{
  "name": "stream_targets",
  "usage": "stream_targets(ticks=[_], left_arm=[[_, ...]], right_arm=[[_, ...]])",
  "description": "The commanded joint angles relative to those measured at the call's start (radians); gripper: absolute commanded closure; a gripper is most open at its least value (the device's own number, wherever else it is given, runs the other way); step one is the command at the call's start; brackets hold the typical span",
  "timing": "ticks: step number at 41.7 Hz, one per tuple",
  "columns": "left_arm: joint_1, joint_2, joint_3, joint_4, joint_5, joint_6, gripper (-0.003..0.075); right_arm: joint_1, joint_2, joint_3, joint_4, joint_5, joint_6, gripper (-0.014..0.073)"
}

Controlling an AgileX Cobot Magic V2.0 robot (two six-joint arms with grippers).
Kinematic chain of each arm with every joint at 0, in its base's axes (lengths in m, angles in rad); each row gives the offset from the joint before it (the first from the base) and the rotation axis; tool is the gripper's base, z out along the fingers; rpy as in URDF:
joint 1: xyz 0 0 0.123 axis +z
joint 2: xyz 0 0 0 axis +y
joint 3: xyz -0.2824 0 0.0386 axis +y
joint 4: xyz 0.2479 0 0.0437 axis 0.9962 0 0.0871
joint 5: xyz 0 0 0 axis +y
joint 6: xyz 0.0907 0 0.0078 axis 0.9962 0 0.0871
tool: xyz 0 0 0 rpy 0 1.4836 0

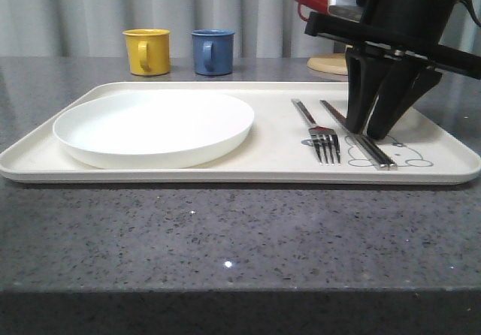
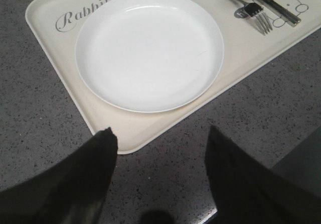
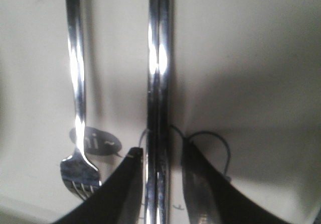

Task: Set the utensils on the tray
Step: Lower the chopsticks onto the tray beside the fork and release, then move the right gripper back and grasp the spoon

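A large cream tray (image 1: pixel 173 171) lies on a speckled grey counter (image 1: pixel 225 245), carrying a round white plate (image 1: pixel 154 128) on its left half, which leaves the right half free for cutlery. There a silver fork (image 1: pixel 319 136) and a pair of flat chopsticks (image 1: pixel 361 136) lie side by side, close but apart, both pointing toward the front rim, over a rabbit drawing (image 1: pixel 402 157). The right gripper (image 1: pixel 368 134) comes down from above with its tips at the chopsticks. In the right wrist view its jaws stand a little apart, one dark finger on each side of the chopsticks (image 3: pixel 158 103), with a thin gap showing on either side, so it appears to straddle rather than squeeze them; whether either pad touches the metal is unclear. The fork (image 3: pixel 77 113) lies just outside the jaws. The left gripper (image 2: pixel 160 169) hovers over the counter by the tray's near corner, jaws wide apart and holding nothing. A yellow mug (image 1: pixel 147 51) and a blue mug (image 1: pixel 213 51) stand behind the tray.
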Motion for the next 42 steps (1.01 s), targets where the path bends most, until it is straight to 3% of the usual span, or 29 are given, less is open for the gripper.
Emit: stream_targets(ticks=[1,10,17,30,42], left_arm=[[-0.006,-0.007,-0.025,0.000,-0.068,-0.009,0.0319],[-0.006,-0.007,-0.025,0.000,-0.068,-0.009,0.0319],[-0.006,-0.007,-0.025,0.000,-0.068,-0.009,0.0319],[-0.006,-0.007,-0.025,0.000,-0.068,-0.009,0.0319],[-0.006,-0.007,-0.025,0.000,-0.068,-0.009,0.0319]], right_arm=[[-0.003,-0.078,-0.043,-0.003,-0.008,-0.050,0.0347],[-0.021,-0.187,-0.047,-0.183,0.044,-0.125,0.0347],[-0.125,-0.225,-0.047,-0.315,0.101,-0.130,0.0347],[-0.358,-0.187,-0.047,-0.353,0.105,-0.176,0.0347],[-0.419,-0.107,-0.047,-0.388,0.093,-0.179,0.0347]])
